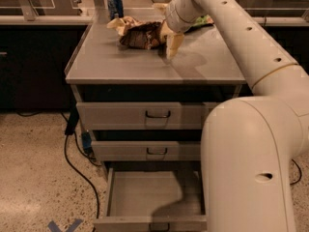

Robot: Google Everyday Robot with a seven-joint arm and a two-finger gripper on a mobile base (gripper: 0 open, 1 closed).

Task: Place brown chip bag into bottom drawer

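Observation:
The brown chip bag (139, 33) lies crumpled on the grey cabinet top (120, 62), near its back edge, with a tan end pointing left. My gripper (170, 43) hangs from the cream arm just to the right of the bag, at its right end and low over the cabinet top. I cannot tell whether it touches the bag. The bottom drawer (153, 195) is pulled open below the two shut drawers, and its flat grey tray holds nothing; part of it lies in the arm's shadow.
A blue can (115, 4) stands at the back left of the cabinet top. A bit of a green bag (206, 19) shows behind the arm. Black cables (77, 161) run down the floor left of the cabinet. My large arm body fills the right foreground.

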